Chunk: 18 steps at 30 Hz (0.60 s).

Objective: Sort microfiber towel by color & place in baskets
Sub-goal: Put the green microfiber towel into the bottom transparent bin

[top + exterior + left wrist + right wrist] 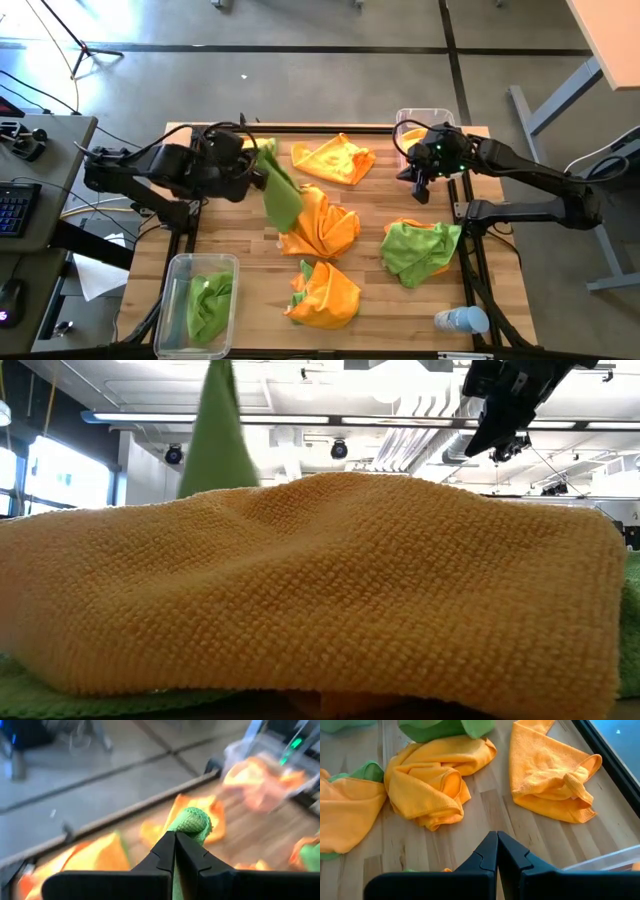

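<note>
Towels lie all over the wooden table, some orange and some green. The left gripper is pinched shut on a green towel, which hangs down from it, long and floppy, over an orange towel in the middle. The clear basket sits at the near left corner with one green cloth already inside. The other basket is at the far right, and something orange shows in it. The right gripper hovers just beside that basket with its fingers pressed together and nothing in them. More towels wait: an orange one at the far side, another near the front, and a green one on the right. These cloths look soft, light and bendy, so they will droop and swing. Pinching a raised fold or a corner should work best.
</note>
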### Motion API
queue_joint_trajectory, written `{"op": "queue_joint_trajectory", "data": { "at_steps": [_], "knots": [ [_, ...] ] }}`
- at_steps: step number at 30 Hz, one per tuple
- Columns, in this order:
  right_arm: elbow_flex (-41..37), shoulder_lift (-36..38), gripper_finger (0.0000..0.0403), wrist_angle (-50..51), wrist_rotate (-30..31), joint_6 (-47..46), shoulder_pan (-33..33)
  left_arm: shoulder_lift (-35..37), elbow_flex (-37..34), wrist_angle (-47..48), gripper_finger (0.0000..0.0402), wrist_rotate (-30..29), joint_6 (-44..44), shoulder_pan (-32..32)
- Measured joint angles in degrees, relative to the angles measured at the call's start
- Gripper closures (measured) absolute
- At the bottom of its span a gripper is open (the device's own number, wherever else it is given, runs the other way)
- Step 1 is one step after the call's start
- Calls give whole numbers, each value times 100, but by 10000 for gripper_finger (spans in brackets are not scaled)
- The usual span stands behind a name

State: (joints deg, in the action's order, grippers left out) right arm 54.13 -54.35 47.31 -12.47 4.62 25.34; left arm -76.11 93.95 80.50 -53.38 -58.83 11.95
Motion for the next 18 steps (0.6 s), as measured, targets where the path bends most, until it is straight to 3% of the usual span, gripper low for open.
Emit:
{"op": "queue_joint_trajectory", "data": {
  "at_steps": [4,9,18],
  "knots": [
    [0,-2,403,-135,2,-177,0,7,0,753,401,522,-584,-1],
    [0,-2,403,-303,61,-329,0,-52,-87,758,401,1202,-542,-146],
    [0,-2,403,-537,247,-441,0,-302,-1317,432,401,2882,-911,-874]
  ]
}}
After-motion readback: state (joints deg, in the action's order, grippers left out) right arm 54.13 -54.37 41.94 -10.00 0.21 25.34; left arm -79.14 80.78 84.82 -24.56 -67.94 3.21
